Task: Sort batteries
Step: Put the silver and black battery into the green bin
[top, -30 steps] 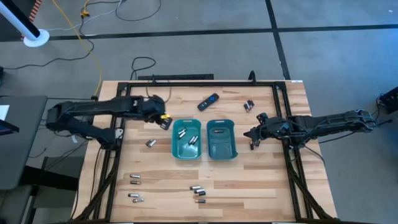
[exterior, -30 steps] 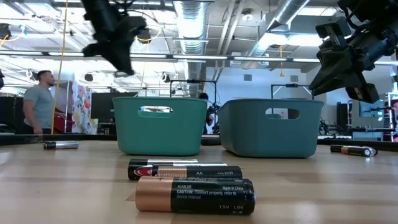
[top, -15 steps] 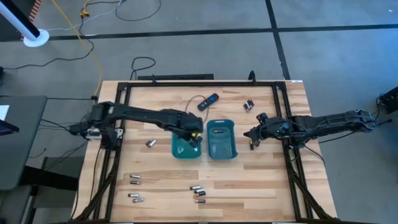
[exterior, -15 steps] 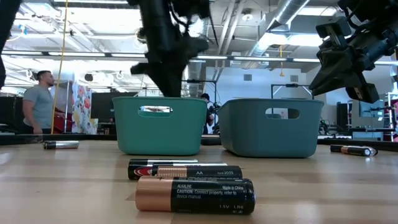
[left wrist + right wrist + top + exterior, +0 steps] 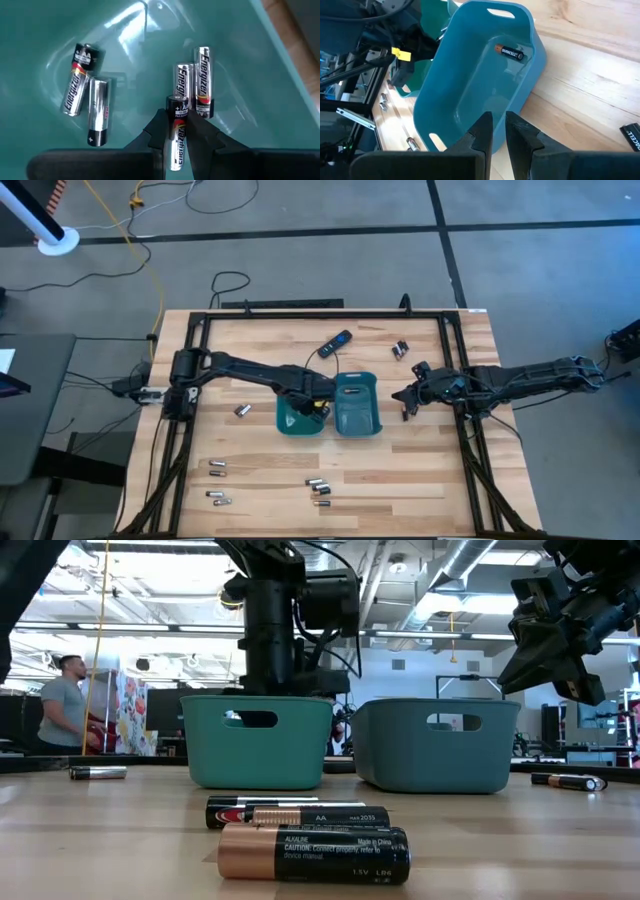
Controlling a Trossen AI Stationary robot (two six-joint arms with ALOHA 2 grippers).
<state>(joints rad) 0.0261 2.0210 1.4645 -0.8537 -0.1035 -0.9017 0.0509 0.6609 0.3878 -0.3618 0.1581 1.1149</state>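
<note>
I have the left hand (image 5: pixel 176 131) down inside the left teal tray (image 5: pixel 283 418), its fingers clamped on a silver Energizer battery (image 5: pixel 175 134), with four more Energizers (image 5: pixel 200 80) lying on the tray floor. My right hand (image 5: pixel 404 398) hovers beside the right teal tray (image 5: pixel 470 100), fingers nearly closed and holding nothing; one Duracell battery (image 5: pixel 510 51) lies inside. Loose batteries (image 5: pixel 318 485) remain on the bench (image 5: pixel 420 470).

Between the left gripper's (image 5: pixel 177 131) matt black fingers (image 5: pixel 155 131) sits a glossy, foil-bright battery (image 5: pixel 176 132). Beyond the fingertips, the tray (image 5: pixel 240 60) is smooth, shiny teal plastic. The table (image 5: pixel 420 470) is pale, matt wood.
</note>
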